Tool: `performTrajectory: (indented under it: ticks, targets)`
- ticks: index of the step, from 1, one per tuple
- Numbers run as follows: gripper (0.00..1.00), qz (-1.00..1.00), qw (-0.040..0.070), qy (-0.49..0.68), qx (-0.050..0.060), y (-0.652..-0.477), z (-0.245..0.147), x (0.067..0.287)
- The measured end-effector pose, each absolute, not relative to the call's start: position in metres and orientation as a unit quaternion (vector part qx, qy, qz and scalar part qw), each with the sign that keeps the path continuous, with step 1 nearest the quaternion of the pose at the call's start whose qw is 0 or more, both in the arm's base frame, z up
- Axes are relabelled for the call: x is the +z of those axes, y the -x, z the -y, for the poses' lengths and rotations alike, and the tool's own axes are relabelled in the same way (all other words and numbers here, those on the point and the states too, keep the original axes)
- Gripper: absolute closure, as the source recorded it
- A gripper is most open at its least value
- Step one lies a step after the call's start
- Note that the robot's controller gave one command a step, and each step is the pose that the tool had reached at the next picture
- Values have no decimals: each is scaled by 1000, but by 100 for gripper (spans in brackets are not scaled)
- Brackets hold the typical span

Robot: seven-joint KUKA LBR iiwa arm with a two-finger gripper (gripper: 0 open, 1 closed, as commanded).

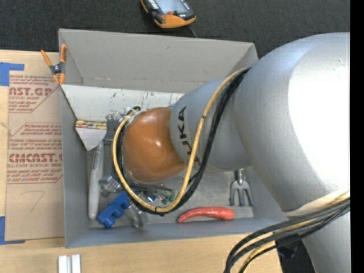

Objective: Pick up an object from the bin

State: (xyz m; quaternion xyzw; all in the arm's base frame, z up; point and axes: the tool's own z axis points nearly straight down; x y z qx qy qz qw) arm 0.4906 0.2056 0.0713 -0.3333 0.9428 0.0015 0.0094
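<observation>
A: Where is the tool (145, 195), and how does it stand?

B: It is low in the grey bin (153, 56), tucked under the arm's orange cover (149, 147), just right of the blue plastic block (114, 210). The cover and a looping yellow cable (118, 152) hide its working end, so I cannot tell whether it is spread or pressed together, or whether it pinches anything.

A: What lies closest to it?

B: The blue plastic block itself, by the bin's near wall, and some small grey metal pieces (135, 218) touching the block's right side, right below the tool.

A: And further out?

B: A long red thing (206, 214) lies flat along the same wall, well to the right of the blue block. A metal fork-shaped piece (240, 191) is further right again and a little toward the far wall. A white stick (93, 186) runs from just left of the block toward the far wall, and a pale triangular piece (91, 135) sits past the stick's far end, well apart from the block.
</observation>
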Motion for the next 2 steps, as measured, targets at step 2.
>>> performTrajectory:
  ticks: [2]
  targets:
    - [100, -991, -1, 136, 2, -482, -205, 70]
